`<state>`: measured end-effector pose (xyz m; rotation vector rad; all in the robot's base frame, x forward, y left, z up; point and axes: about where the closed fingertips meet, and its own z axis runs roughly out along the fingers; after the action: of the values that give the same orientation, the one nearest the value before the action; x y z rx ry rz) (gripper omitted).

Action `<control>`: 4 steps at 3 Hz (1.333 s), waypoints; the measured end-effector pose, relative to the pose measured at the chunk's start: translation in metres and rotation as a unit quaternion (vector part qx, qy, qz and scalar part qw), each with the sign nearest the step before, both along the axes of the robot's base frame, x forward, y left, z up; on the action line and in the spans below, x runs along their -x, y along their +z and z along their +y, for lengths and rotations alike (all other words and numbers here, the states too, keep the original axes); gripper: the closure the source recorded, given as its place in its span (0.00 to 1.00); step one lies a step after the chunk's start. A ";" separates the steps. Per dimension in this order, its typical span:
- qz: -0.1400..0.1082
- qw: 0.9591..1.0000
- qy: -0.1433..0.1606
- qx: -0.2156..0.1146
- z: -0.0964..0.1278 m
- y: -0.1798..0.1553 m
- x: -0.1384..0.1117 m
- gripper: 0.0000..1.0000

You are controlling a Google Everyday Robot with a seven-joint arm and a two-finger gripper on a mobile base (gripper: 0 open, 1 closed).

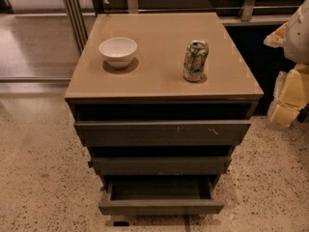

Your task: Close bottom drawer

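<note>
Gripper (288, 99) at right edge; bottom drawer (161, 207) open above speckled floor (34, 178)

The bottom drawer (161, 207) juts open from the cabinet (159, 57), the pincer (287, 103) apart at the right edge.

My gripper is partly in view. The pale grey shape (300, 30) far right is cut by the edge, and it is part of my gripper. The yellow blocks (289, 98) below it are cut too. Label on the can (195, 60) is unreadable. The bottom drawer (161, 207) tray's far end is hidden under the middle drawer (161, 165).
</note>
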<state>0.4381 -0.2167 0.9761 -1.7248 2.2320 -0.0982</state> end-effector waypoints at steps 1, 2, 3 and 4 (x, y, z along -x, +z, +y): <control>0.000 1.000 0.000 0.000 0.000 0.000 0.000 0.00; -0.004 1.000 -0.004 -0.006 -0.001 -0.009 -0.001 0.18; -0.006 1.000 -0.011 -0.028 -0.003 -0.044 -0.002 0.42; 0.012 0.998 -0.012 -0.066 0.000 -0.113 0.000 0.64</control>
<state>0.4380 -0.2166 0.8631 -1.6375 2.2235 0.0642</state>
